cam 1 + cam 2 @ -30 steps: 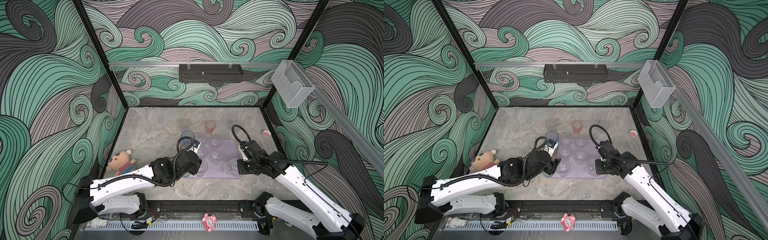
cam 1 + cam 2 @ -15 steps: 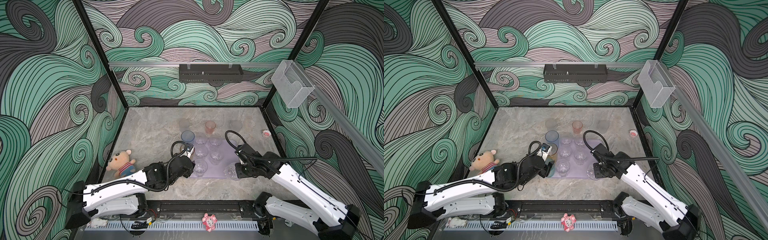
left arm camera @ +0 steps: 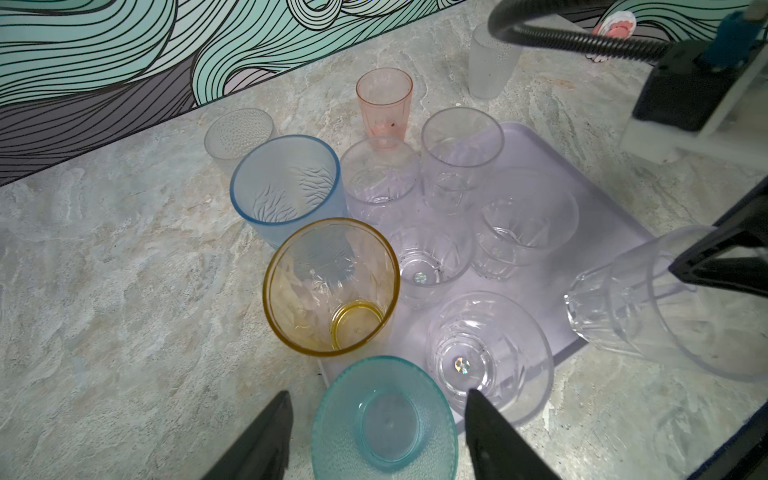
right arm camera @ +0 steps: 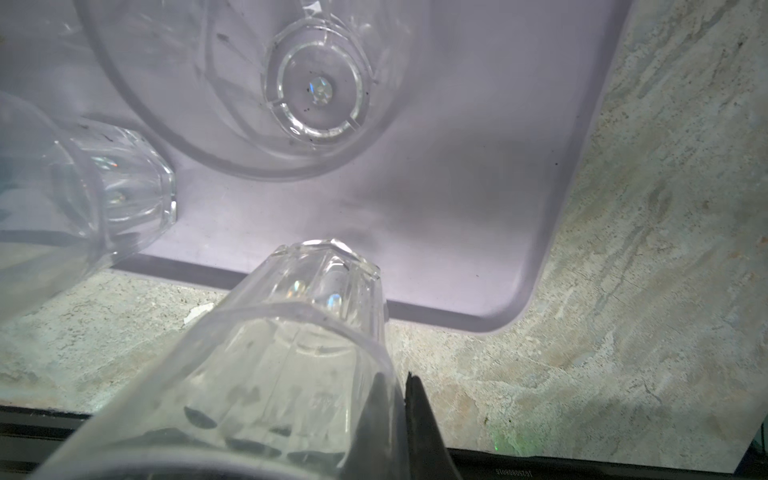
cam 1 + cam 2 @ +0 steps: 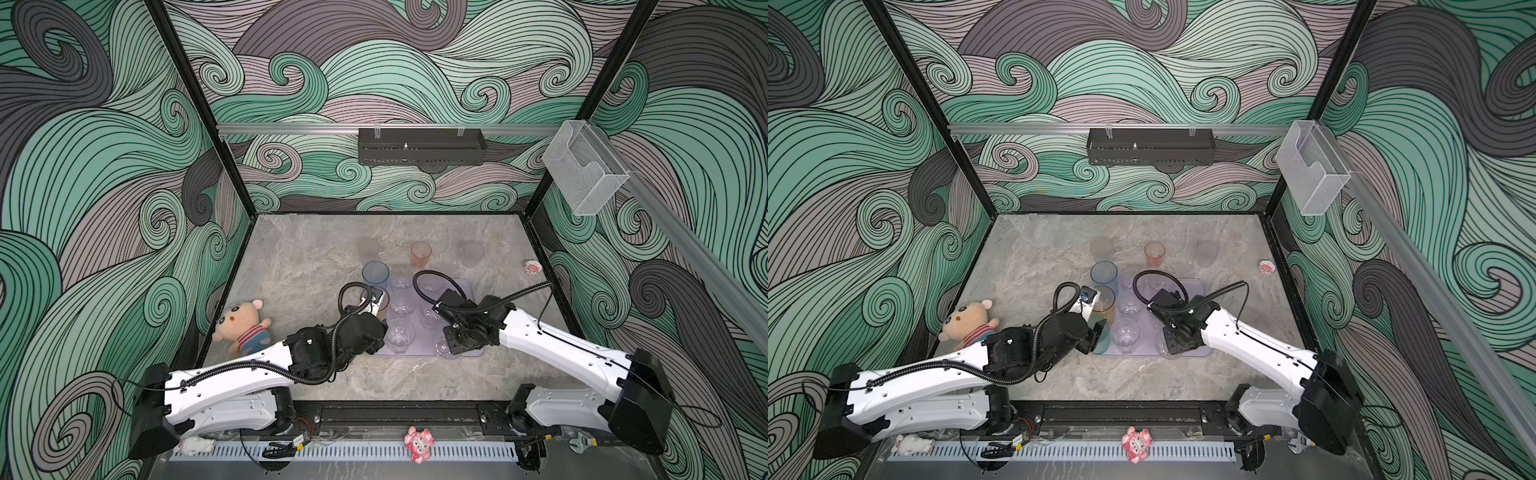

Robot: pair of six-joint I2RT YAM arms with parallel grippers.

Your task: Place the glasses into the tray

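The lilac tray [image 5: 420,350] [image 4: 478,208] holds several small clear glasses [image 3: 432,262]. At its near left corner stands a teal glass [image 3: 384,419], with my left gripper [image 3: 378,392] open around it and gaps on both sides. An amber glass [image 3: 332,286] stands at the tray's left edge and a blue one [image 5: 375,274] just beyond it. My right gripper [image 4: 395,382] is shut on the rim of a tilted clear glass [image 4: 291,365] [image 5: 442,347], whose base hangs over the tray's near edge. The pink glass [image 5: 420,254] and two frosted glasses [image 5: 368,249] [image 5: 473,252] stand on the table behind the tray.
A plush bear [image 5: 243,326] lies on the table's left side. A small pink toy [image 5: 532,268] sits by the right wall. A clear box [image 5: 584,174] and a black rack [image 5: 419,147] hang on the walls. Another pink toy [image 5: 419,442] sits on the front rail.
My left arm has moved a little to the left. My right arm has carried the clear glass nearer to the tray's front edge.
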